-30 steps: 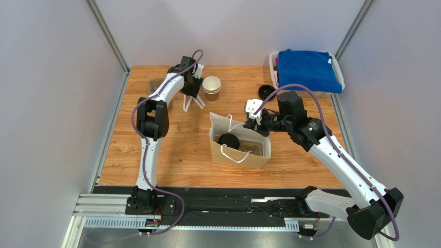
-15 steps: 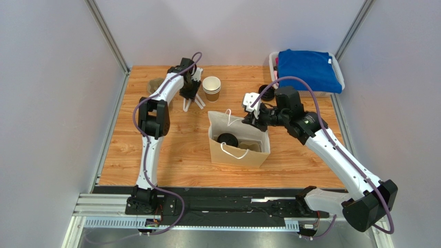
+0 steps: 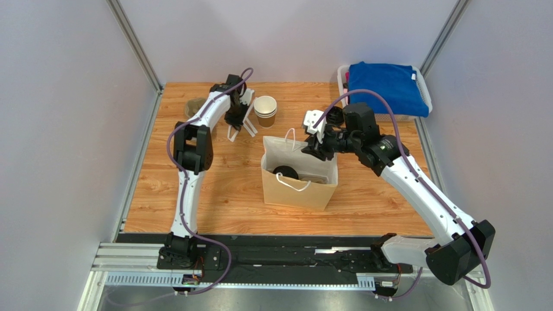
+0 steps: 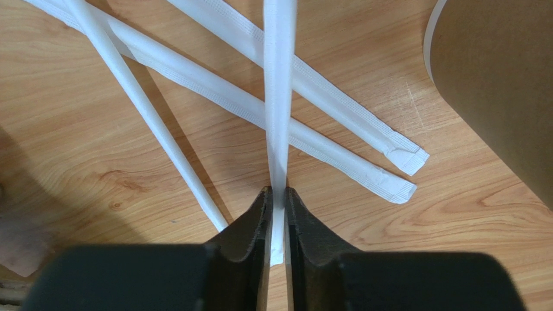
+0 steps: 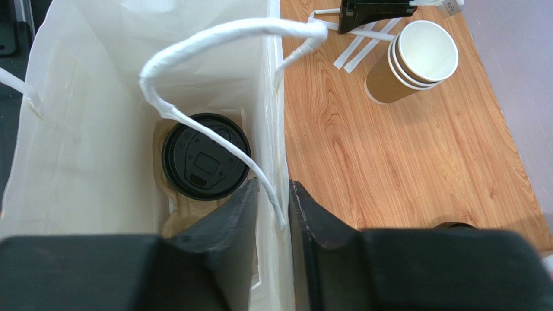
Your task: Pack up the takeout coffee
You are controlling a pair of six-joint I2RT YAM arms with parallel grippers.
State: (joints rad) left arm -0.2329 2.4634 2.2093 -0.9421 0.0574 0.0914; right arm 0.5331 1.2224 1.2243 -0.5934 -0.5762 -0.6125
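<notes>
While coffee [image 5: 205, 155] sits bagged, left gripper [image 4: 277, 194] pinches straw [image 4: 279, 97].

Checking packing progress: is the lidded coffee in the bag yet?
In: the takeout coffee stands lid-up inside the paper bag.

Bright even diffuse light, soft faint shadows, sharp detail throughout

Takeout coffee [image 5: 205, 157]: black lid on, upright inside paper bag [image 5: 91, 84].
</notes>
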